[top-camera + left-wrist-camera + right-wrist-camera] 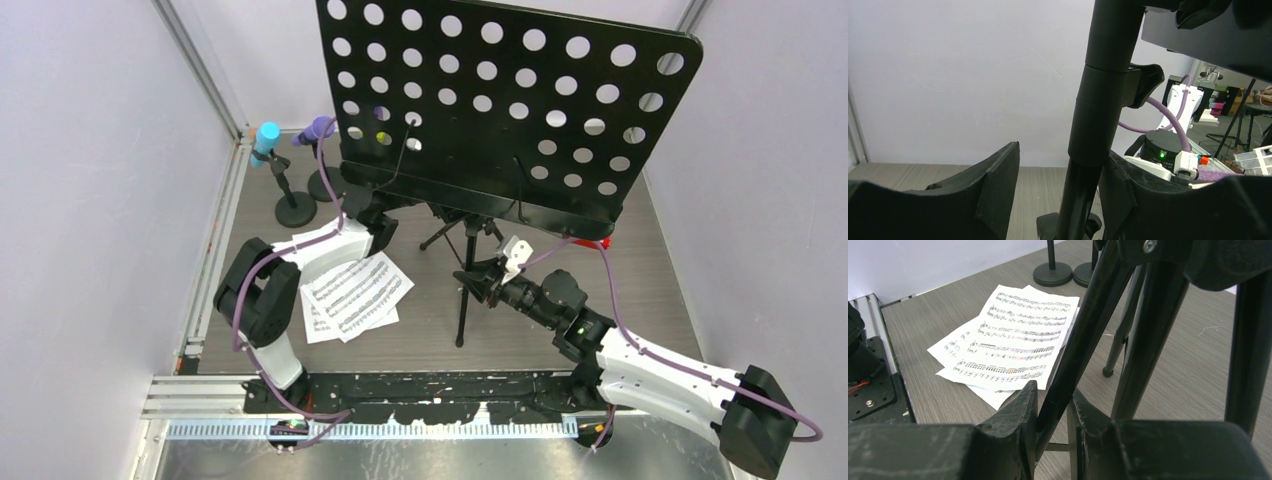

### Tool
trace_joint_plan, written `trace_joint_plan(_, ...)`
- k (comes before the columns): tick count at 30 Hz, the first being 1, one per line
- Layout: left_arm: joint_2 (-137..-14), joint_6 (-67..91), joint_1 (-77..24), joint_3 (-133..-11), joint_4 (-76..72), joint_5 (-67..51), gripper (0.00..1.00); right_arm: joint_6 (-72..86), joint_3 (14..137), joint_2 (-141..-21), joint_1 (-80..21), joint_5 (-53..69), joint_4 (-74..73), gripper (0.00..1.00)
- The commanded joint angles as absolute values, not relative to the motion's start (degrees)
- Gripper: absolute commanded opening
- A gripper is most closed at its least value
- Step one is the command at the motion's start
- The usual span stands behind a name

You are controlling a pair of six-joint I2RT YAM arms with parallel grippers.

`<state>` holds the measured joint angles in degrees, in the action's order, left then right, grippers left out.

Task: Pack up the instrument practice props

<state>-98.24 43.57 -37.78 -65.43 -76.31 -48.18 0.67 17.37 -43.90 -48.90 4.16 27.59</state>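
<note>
The black perforated music rack stands upright on its tripod legs. My left gripper is open around the rack's pole. The pole lies against the right finger, with a gap to the left one. My right gripper is shut on a slanted tripod leg, well above the table. White sheet-music pages lie flat left of the tripod and also show in the right wrist view. The cyan microphone and purple microphone sit in two black round-based holders at the back left.
White walls close in on both sides. A metal rail runs along the left edge of the table. A small red piece shows under the rack's right corner. The holder bases stand beyond the pages.
</note>
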Motion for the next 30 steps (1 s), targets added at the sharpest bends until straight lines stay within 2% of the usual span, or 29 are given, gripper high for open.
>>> trace_joint_plan(1,-97.27,44.91,-36.73,-69.6,-82.0,-44.82,0.57,-6.46,18.75,-44.79,-49.04,5.13,27.77,0.01)
trace_joint_plan(4,-97.76,46.19,-36.7,-71.54,-82.0,-46.41,0.57,-6.58,18.56,-44.69,-49.04,5.0,27.65,0.01)
trace_joint_plan(7,-97.82,46.5,-36.65,-71.86,-82.0,-48.8,0.63,-6.81,18.34,-44.04,-49.0,4.3,27.35,0.01)
trace_joint_plan(14,-96.49,46.74,-36.68,-69.77,-82.0,-52.32,0.69,-8.08,18.42,-42.67,-48.98,2.83,26.43,0.01)
trace_joint_plan(19,-95.77,47.1,-36.66,-68.94,-82.0,-55.03,0.78,-8.43,18.62,-42.39,-49.04,1.95,26.38,0.01)
trace_joint_plan(30,-97.01,49.29,-36.96,-71.67,-82.0,-54.3,0.59,-8.62,18.71,-42.71,-49.0,2.52,26.02,0.01)
